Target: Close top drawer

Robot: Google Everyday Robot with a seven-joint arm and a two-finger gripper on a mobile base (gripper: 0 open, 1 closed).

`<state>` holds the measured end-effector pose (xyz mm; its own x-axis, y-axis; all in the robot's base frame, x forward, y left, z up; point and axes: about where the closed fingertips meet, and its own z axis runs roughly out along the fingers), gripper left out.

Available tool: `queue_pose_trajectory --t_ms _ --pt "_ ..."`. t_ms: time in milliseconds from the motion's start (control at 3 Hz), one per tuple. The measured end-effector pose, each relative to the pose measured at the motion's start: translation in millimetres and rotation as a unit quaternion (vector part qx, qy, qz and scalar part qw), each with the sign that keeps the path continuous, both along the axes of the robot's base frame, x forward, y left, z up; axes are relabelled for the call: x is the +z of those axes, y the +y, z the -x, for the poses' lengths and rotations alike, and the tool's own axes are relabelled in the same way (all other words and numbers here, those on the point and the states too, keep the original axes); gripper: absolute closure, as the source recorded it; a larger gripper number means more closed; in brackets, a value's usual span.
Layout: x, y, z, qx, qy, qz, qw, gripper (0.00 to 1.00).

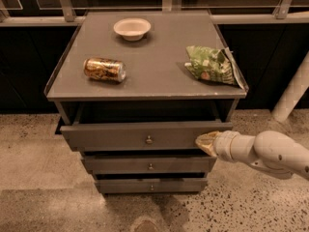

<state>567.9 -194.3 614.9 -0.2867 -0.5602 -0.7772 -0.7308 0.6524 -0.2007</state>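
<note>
Reaching in from the right with the end effector (pixel 206 143), setting it against the right end of the front of the top drawer (pixel 120 137), probably for pushing it shut. Sitting pulled out under the desk (pixel 145 81), above two shorter drawers (pixel 120 165). Not being able to tell the end effector's opening, wide or narrow. Working low, well apart from the can (pixel 104 69), bowl (pixel 132 28) and bag (pixel 212 65) lying on top.

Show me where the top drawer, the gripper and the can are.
top drawer (pixel 111 136): camera view, left half of its front panel.
gripper (pixel 203 142): camera view, its tip at the drawer front's right end.
can (pixel 104 69): camera view, middle of its side.
</note>
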Motion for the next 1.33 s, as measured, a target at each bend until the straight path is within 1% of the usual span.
queue_pose_trajectory --t_ms 333,667,1000,1333 --pt "0 0 1 0.000 0.000 0.000 1.0000 1.00" --pt "4 -3 -15 -0.015 -0.015 0.007 0.9998 1.00" --pt "4 -12 -24 -0.031 -0.020 0.009 0.9993 1.00" --pt "4 -12 -21 -0.031 -0.020 0.009 0.9993 1.00"
